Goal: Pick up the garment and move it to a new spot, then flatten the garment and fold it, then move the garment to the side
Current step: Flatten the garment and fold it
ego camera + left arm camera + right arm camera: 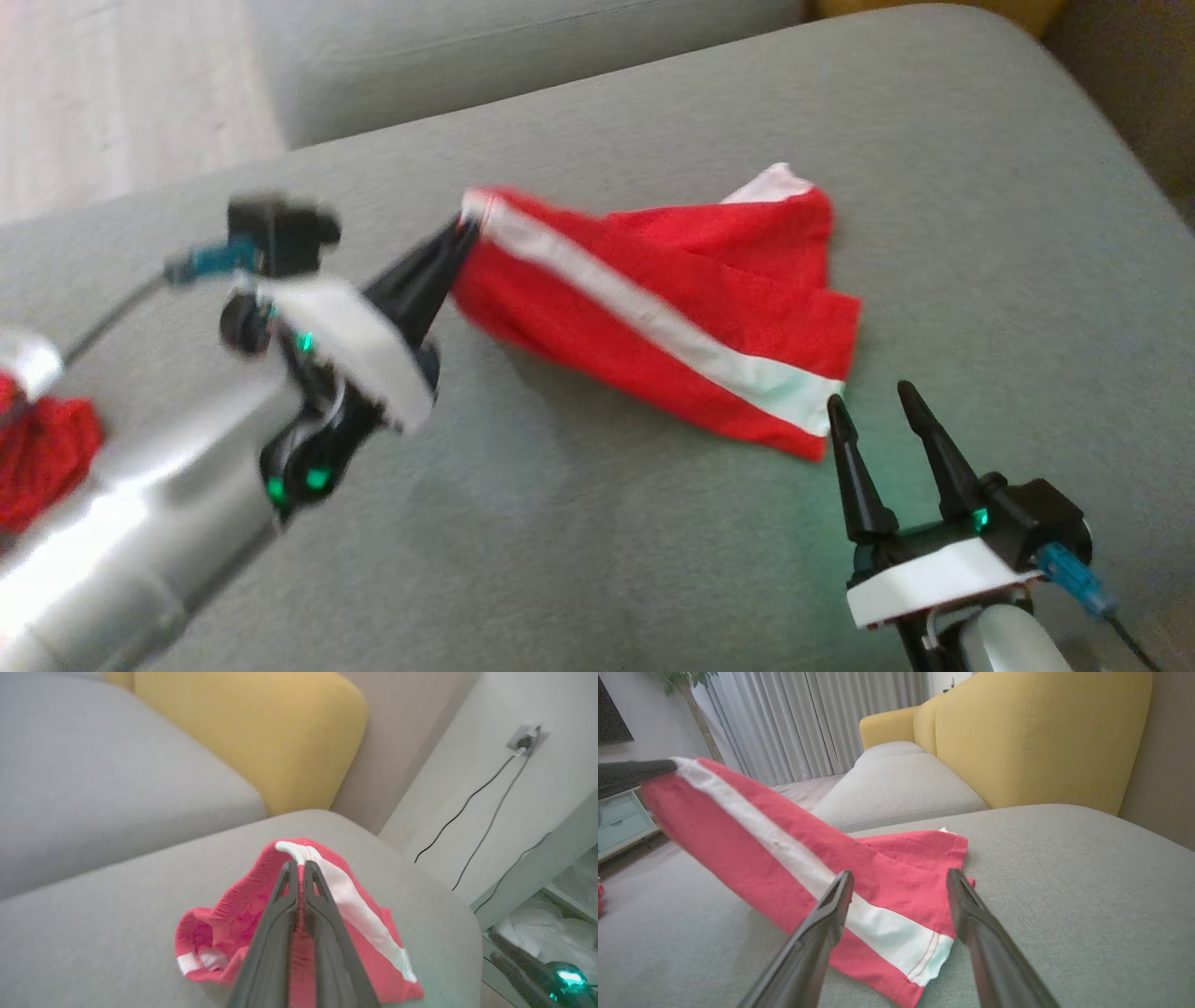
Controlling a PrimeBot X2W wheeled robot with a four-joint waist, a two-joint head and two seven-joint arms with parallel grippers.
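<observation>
Pinching a striped corner of the garment (747, 257) in the tightly clamped left gripper (463, 226), centre-left of frame, over the sofa cushion (980, 187). Holding the right gripper (868, 394) wide beside the lower-right hem. Lift slowly; take that hem too.

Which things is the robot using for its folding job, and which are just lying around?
For the job: red shorts, left fingers pinching them, open right fingers, grey cushion.
Just lying about: yellow sofa back, other red cloth, wall cables.
</observation>
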